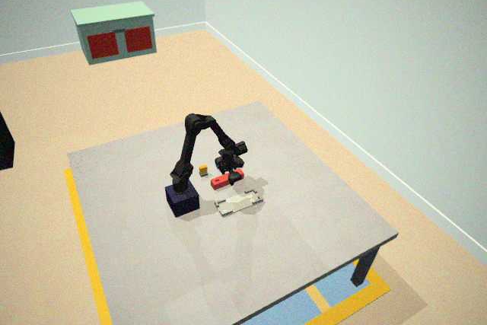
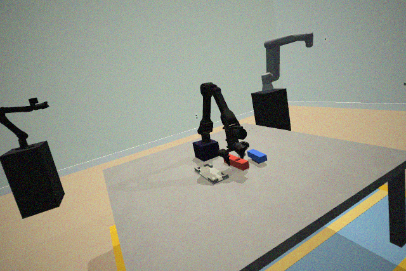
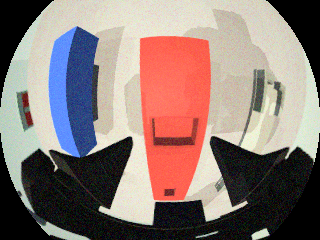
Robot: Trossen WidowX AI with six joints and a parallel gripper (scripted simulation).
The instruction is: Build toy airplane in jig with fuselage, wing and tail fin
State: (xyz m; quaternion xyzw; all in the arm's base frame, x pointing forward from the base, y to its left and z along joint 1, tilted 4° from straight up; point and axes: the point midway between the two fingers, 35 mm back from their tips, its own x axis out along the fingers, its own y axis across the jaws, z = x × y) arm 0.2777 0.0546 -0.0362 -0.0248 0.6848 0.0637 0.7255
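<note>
Grey table [image 1: 275, 243] [image 2: 183, 215] fills lower centre, top view | pale green walls, mint cabinet [image 1: 113, 12] upper left | gripper [image 1: 232, 172] [image 2: 234, 158] [image 3: 172, 140] open astride red fuselage [image 1: 220, 182] [image 2: 240, 163] [image 3: 175, 80], wrist-frame centre | cradle [image 1: 237, 203] [image 2: 213, 173] right of it there

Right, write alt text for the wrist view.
Open jaws straddle a red fuselage block with a wide socket and a small one on its top. A blue block lies left; the pale jig shows at right.
</note>
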